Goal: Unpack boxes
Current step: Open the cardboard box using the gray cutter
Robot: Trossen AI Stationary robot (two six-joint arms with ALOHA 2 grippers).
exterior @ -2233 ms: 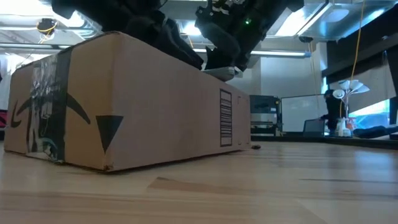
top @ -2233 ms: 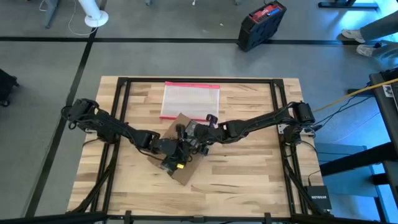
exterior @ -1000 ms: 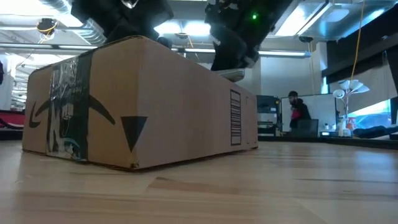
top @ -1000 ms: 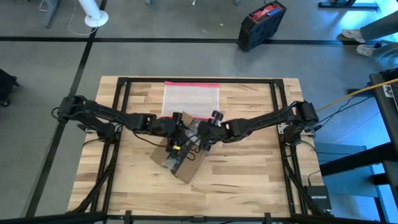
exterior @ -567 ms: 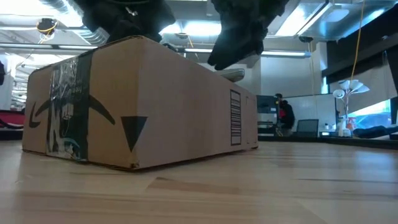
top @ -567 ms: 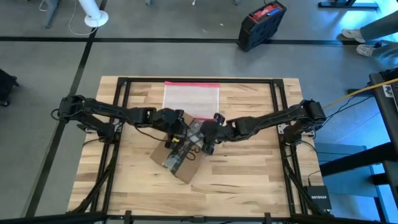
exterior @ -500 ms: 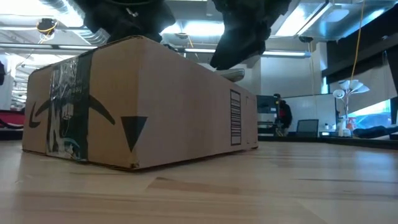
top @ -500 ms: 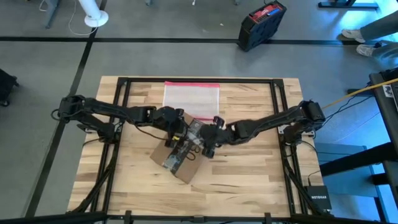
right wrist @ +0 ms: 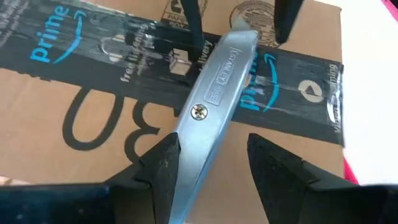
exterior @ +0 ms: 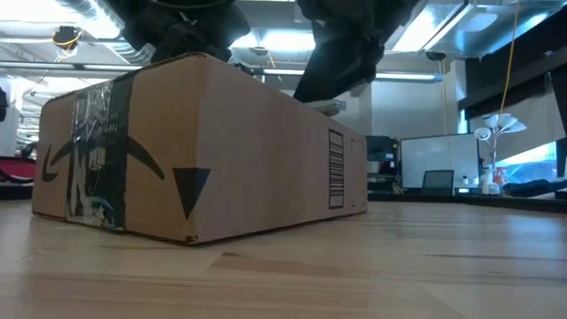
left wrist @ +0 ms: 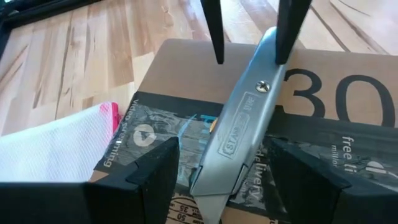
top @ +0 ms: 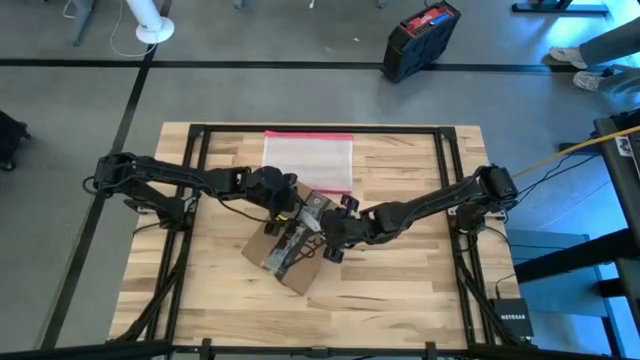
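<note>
1. Cutting the black tape strip is the step in hand: the box sits taped shut on the table, a utility knife lying on top.
2. Next, I judge, one hand must close on the knife.
3. My left hand and right hand hover over the box, both open, straddling the knife's opposite ends.

Both grippers and a metal utility knife crowd the box top at frame centre, lower table bare
</note>
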